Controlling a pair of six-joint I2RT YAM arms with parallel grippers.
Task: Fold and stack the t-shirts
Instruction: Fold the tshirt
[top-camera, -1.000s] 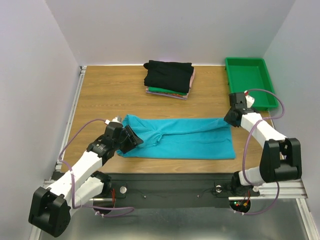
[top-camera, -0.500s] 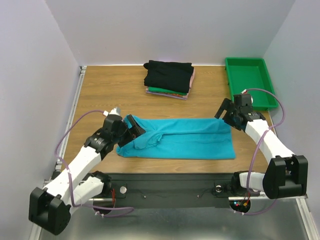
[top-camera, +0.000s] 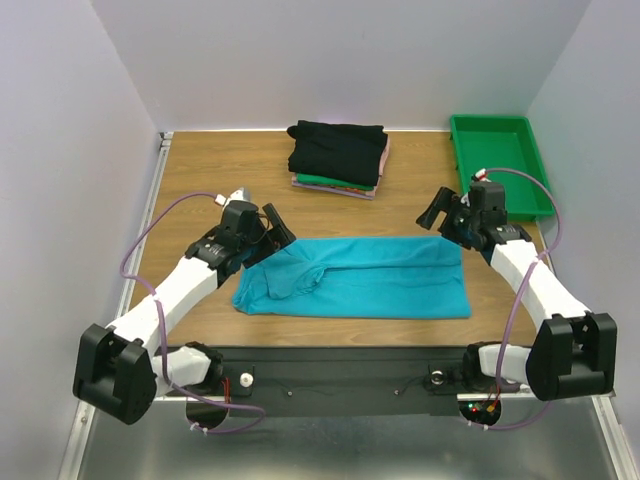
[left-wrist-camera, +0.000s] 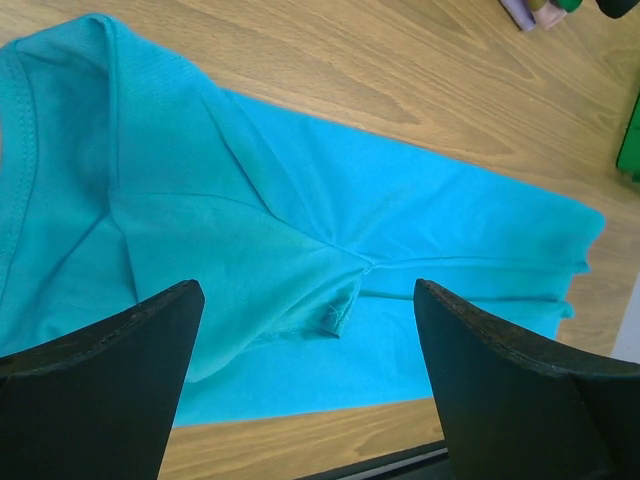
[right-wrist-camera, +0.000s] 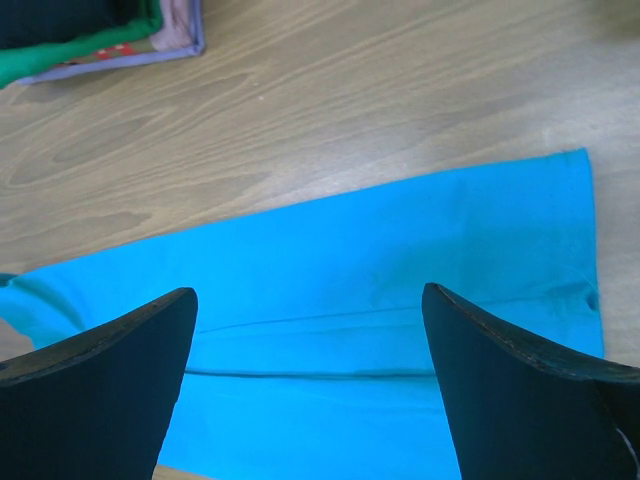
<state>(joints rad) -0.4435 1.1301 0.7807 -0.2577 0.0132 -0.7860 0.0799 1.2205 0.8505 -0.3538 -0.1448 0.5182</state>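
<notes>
Bright, even overhead light; faint, soft shadows (wrist views mostly sharp).

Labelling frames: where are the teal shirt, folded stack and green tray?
teal shirt (top-camera: 380, 275), top view, mid cloth.
folded stack (top-camera: 338, 150), top view, black top shirt.
green tray (top-camera: 497, 160), top view, bare floor.

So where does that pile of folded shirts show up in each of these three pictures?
Top external: the folded stack sits at the far middle of the table, black shirt on top.
Left wrist: only a sliver of the folded stack shows at the top right corner.
Right wrist: a corner of the folded stack shows at the top left.
Shared landmark: the teal t-shirt, lying flat in all three.
</notes>
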